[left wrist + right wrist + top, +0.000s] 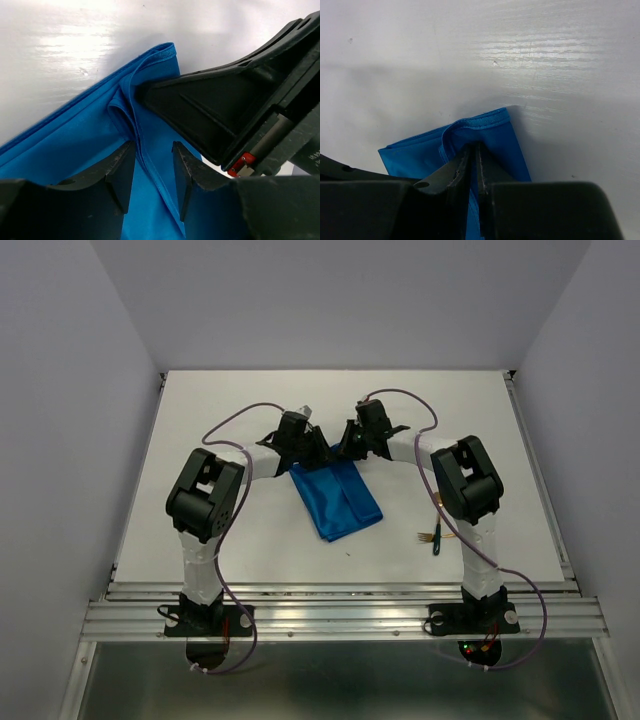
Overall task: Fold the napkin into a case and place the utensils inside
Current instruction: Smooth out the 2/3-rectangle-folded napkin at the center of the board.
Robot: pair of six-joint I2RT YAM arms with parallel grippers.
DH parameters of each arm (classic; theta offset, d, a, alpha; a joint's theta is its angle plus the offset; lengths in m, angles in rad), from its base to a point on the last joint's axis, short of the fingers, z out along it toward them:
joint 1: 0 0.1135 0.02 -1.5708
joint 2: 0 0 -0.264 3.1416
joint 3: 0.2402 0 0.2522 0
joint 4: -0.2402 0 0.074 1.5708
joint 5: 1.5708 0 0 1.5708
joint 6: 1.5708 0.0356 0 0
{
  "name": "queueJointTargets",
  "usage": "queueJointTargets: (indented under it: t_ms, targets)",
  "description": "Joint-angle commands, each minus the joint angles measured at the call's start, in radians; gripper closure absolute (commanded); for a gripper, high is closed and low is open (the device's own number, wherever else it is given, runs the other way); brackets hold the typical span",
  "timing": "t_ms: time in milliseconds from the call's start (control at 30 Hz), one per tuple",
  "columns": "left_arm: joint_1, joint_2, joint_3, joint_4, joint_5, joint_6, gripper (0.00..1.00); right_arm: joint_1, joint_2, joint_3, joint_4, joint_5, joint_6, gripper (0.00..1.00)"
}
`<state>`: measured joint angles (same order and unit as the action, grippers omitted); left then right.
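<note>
The blue napkin (338,500) lies folded into a broad slanted rectangle at the middle of the table. Both grippers meet at its far end. My left gripper (311,456) (152,170) is open, and a stitched fold of the napkin (75,145) runs loose between its jaws. My right gripper (346,452) (474,156) is shut on the napkin (495,135) just behind its far hem, pinching a raised fold. The right gripper's black body (225,110) fills the upper right of the left wrist view. The utensils (434,537) lie on the table to the right, partly behind the right arm.
The white table (250,410) has metal rails along its left, right and near sides. Grey walls enclose it on three sides. Cables loop from both arms over the table near the napkin's far end.
</note>
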<state>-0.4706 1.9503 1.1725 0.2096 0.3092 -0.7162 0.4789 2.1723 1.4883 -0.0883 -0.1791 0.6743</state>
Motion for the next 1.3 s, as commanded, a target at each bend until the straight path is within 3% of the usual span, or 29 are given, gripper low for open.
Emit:
queueJointTargets:
  t_ms: [0, 167, 900, 933, 1033, 1133, 1267]
  targets:
    - [-0.011, 0.012, 0.027, 0.019, -0.021, -0.067, 0.54, 0.001, 0.0, -0.037, -0.034, 0.01, -0.01, 0.86]
    - [-0.011, 0.015, 0.01, 0.056, -0.07, -0.137, 0.55, 0.001, -0.002, -0.037, -0.031, 0.0, -0.007, 0.86]
    - [-0.01, 0.094, 0.073, 0.007, -0.229, -0.177, 0.62, 0.001, -0.022, -0.056, -0.028, -0.022, -0.028, 0.86]
    - [-0.01, 0.116, 0.093, 0.001, -0.225, -0.174, 0.64, 0.001, -0.023, -0.056, -0.03, -0.025, -0.03, 0.85]
    - [-0.01, 0.142, 0.11, -0.003, -0.205, -0.173, 0.85, 0.001, -0.025, -0.06, -0.033, -0.028, -0.038, 0.86]
    - [-0.01, 0.148, 0.11, 0.001, -0.2, -0.17, 0.98, 0.001, -0.032, -0.062, -0.036, -0.025, -0.044, 0.86]
    - [-0.01, 0.147, 0.113, -0.009, -0.203, -0.166, 1.0, 0.001, -0.058, -0.065, -0.051, -0.005, -0.067, 0.85]
